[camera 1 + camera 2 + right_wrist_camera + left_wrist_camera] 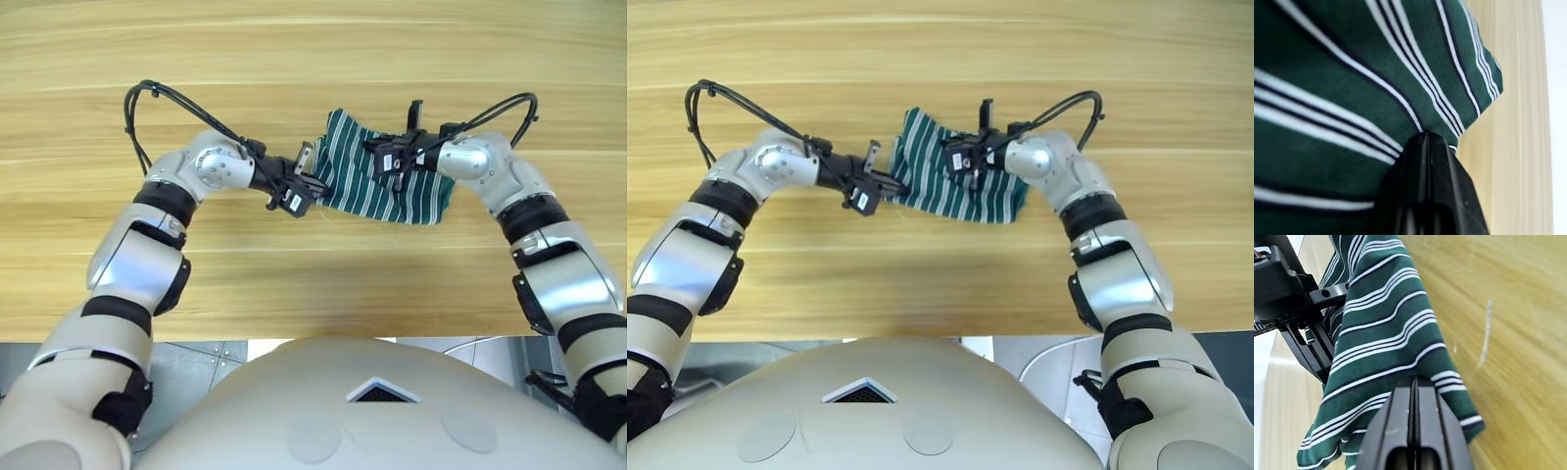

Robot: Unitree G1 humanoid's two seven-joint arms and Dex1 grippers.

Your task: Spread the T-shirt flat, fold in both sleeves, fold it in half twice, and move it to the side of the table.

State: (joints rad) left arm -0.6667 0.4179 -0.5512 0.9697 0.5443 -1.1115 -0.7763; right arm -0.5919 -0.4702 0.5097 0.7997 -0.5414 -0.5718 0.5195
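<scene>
Currently, left hand (1414, 382) is clamped shut on the left edge of the dark green, white-striped cotton T-shirt (345, 168); right hand (1425, 139) pinches its upper middle part. T-shirt lies folded small, mid light wooden table (294, 49).

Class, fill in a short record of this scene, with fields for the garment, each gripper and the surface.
garment: green white-striped T-shirt, in a compact bundle, not spread flat
left gripper: shut on the shirt's left edge
right gripper: shut on the shirt's cloth, reaching in from the right
surface: light wooden table, shirt lying on it
</scene>
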